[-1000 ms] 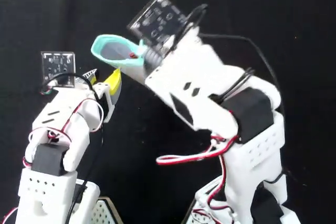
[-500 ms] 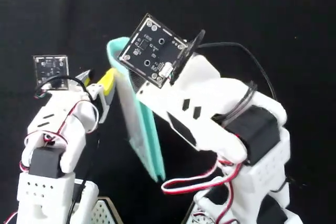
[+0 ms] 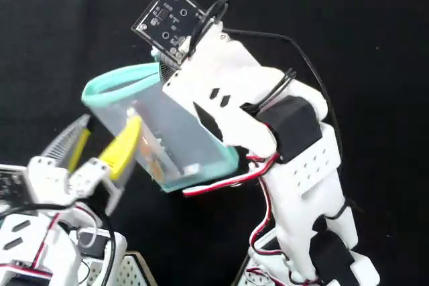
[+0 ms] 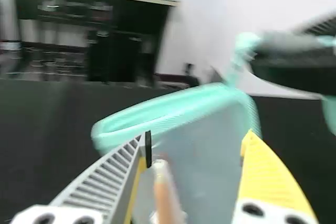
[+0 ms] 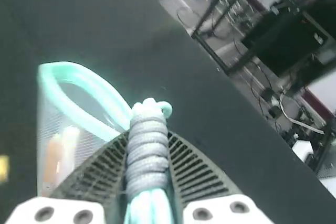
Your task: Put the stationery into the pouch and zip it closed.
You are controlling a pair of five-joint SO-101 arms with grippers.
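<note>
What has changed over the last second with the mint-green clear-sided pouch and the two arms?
The right gripper swung the mint-green pouch with a clear side from mouth-up, through edge-on, to clear side up. The left gripper pulled back toward its own base, and its open fingers are now at the pouch's side. Unchanged: the right gripper's hold on the pouch's end, and the open zip.

High view looks down on the table; all three views share the pouch, wrist views up close
</note>
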